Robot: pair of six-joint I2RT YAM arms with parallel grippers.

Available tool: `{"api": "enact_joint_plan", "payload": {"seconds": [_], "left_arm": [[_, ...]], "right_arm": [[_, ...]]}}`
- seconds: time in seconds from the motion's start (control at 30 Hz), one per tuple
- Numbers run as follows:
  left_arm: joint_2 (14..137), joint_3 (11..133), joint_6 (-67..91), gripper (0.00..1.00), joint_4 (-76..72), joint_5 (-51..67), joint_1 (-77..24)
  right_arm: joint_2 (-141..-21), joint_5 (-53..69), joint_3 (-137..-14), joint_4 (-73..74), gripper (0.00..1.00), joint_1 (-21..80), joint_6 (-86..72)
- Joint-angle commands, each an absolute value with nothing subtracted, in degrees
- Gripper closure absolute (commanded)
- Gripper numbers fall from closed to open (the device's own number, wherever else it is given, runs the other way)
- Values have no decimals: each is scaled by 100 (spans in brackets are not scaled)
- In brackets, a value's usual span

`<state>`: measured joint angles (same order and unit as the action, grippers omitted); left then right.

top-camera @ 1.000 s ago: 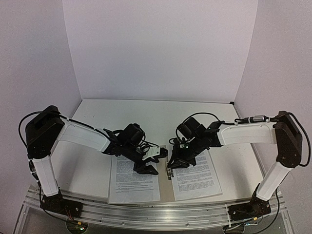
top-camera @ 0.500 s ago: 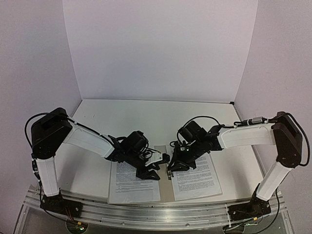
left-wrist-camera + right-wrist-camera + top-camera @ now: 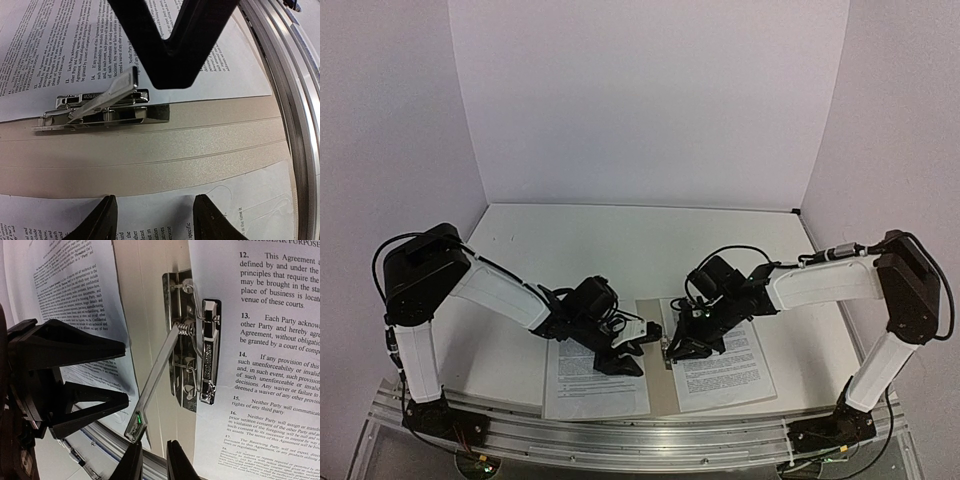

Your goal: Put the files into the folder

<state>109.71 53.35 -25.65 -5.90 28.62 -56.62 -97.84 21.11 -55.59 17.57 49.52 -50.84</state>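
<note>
The tan folder [image 3: 656, 392] lies open at the near edge, with a printed sheet on each half: the left file [image 3: 595, 385] and the right file [image 3: 725, 365]. A metal clip [image 3: 666, 352] sits by the spine, its lever [image 3: 155, 380] raised. My left gripper [image 3: 632, 346] rests open on the left file's inner edge [image 3: 260, 200], nothing between its fingers. My right gripper [image 3: 672, 350] stands over the spine with only a narrow gap between its jaws. The lever's tip is just short of its fingers [image 3: 132, 460]. Nothing lies in that gap.
An aluminium rail [image 3: 620, 432] runs along the near table edge, just beyond the folder. White walls close the back and both sides. Both grippers are close together over the spine, their fingers a short way apart.
Both grippers have moved slightly nearer along the spine and lower. The left jaws have narrowed a little. The sheets and folder have not shifted.
</note>
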Motion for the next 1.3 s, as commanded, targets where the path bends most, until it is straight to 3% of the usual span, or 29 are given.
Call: {"api": "enact_joint_plan", "payload": {"seconds": [0.0, 0.17, 0.67, 0.9, 1.07, 1.27], "left_arm": [[11006, 5158, -2581, 48, -700, 2986, -5662], [10996, 5037, -2670, 48, -807, 3020, -5667], [11001, 4867, -2980, 48, -992, 3006, -5660], [11013, 4850, -2918, 48, -1028, 2981, -5647], [11015, 4831, -2918, 48, -1060, 2948, -5615], [11054, 4805, -2862, 48, -1082, 2937, -5586]], "right_arm": [[-9520, 2378, -5615, 1718, 80, 4944, -4827], [-9301, 2324, -5742, 1702, 71, 4876, -4999], [-9967, 2268, -5887, 1665, 76, 4866, -5218], [-9978, 2223, -5622, 1608, 86, 4862, -5245], [-9909, 2187, -5327, 1611, 100, 4862, -5237], [-9975, 2281, -4970, 1417, 100, 4863, -5148]]}}
